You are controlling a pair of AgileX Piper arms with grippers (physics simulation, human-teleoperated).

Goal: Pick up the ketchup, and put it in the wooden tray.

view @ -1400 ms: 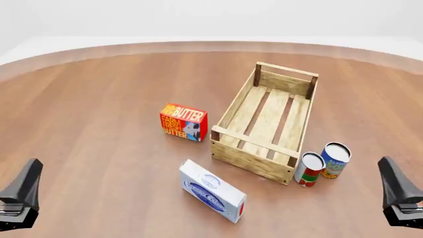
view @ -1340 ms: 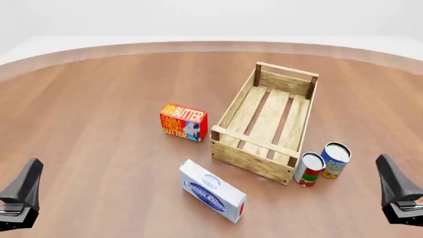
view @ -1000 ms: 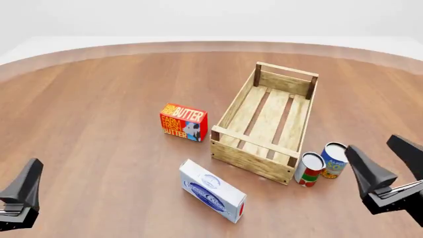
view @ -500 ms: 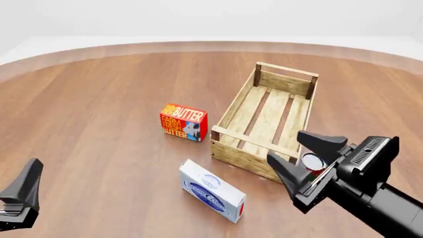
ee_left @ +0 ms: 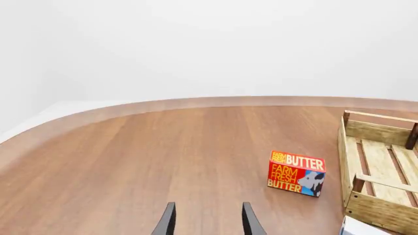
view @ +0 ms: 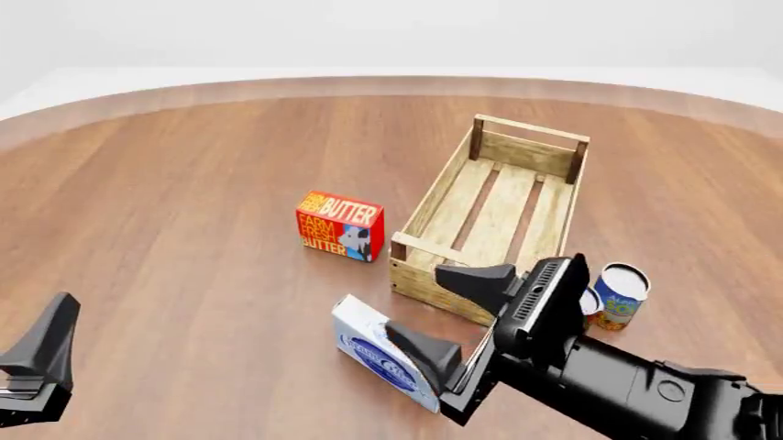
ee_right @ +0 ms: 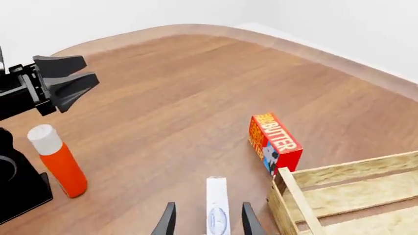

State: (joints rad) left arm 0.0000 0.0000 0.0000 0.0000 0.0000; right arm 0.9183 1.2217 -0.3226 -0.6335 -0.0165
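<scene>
The ketchup (ee_right: 60,164), an orange-red bottle with a white cap, shows only in the right wrist view. It stands upright on the table beside a black arm base and is out of the front view. The wooden tray (view: 496,220) lies right of centre and is empty; it also shows in the right wrist view (ee_right: 339,196) and the left wrist view (ee_left: 379,169). My right gripper (view: 450,313) is open and empty, hovering in front of the tray's near end. My left gripper (view: 55,321) is open and empty at the near left, and shows in the right wrist view (ee_right: 78,76).
A red butter box (view: 339,225) stands left of the tray. A white and blue box (view: 380,348) lies under my right gripper. A blue can (view: 621,295) and a red-and-white can (view: 592,302), partly hidden by the right arm, stand by the tray's near right corner.
</scene>
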